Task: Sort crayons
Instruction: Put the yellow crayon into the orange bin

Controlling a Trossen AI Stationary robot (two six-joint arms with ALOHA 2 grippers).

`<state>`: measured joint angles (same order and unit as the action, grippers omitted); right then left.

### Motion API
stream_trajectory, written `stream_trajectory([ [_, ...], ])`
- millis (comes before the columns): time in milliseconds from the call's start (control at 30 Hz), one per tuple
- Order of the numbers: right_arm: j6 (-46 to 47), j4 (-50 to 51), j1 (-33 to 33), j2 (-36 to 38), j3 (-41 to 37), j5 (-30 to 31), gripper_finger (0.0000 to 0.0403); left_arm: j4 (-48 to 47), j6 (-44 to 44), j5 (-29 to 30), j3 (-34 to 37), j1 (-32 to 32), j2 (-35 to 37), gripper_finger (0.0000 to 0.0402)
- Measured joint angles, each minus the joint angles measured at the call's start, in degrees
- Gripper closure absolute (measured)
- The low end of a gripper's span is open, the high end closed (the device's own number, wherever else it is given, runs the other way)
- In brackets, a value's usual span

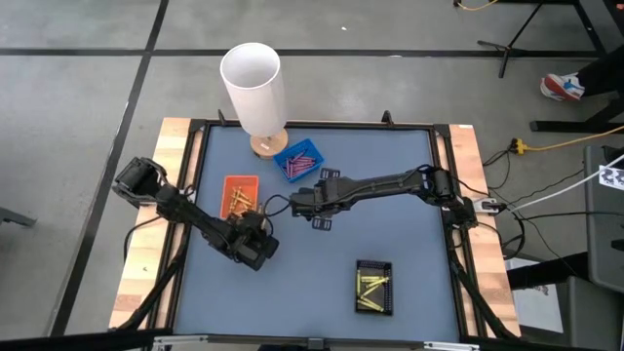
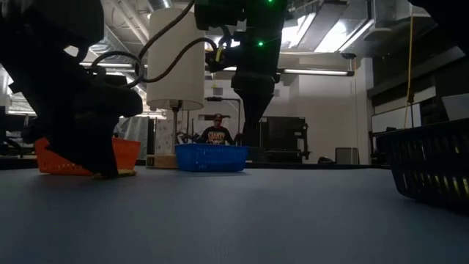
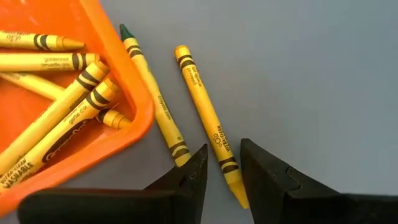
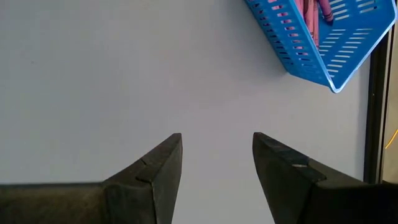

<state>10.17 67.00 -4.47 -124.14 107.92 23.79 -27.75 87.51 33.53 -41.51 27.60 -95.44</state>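
Observation:
Two loose crayons lie on the blue-grey mat beside the orange tray (image 3: 134, 121): an orange-gold one (image 3: 205, 115) and a yellow one with a dark green tip (image 3: 152, 93). My left gripper (image 3: 224, 165) is open and low over the mat. Its fingers stand on either side of the orange-gold crayon's near end, with a gap showing; in the high view it is at the orange tray's near right corner (image 1: 258, 219). My right gripper (image 4: 216, 155) is open and empty above bare mat, near the blue tray (image 4: 323, 43) with purple-pink crayons; the high view shows it too (image 1: 295, 203).
The orange tray (image 1: 241, 195) holds several orange-gold crayons. The black tray (image 1: 373, 287) with yellow crayons stands near the front right. A white lamp (image 1: 253, 83) on a wooden base stands at the far edge beside the blue tray (image 1: 298, 161). A person sits in the room behind.

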Motion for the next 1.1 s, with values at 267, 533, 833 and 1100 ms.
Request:
stream_trajectory([
  [267,0.0,-0.02,0.0,0.0,0.0,0.0,0.0207,0.0,-0.91,-0.29,0.0,-0.01,0.0,0.0319],
  [533,0.0,0.0,0.0,0.0,0.0,0.0,0.0207,0.14,-1.08,-0.39,0.0,-0.01,-0.05,0.0356],
  [833,0.0,-0.02,0.0,0.0,0.0,0.0,0.0207,0.09,-1.1,-0.21,0.02,0.14,-0.06,0.0398],
  [1100,-0.13,-0.02,0.0,0.0,0.0,0.0,0.0207,0.07,-1.34,-0.02,0.08,0.3,0.16,0.0395],
])
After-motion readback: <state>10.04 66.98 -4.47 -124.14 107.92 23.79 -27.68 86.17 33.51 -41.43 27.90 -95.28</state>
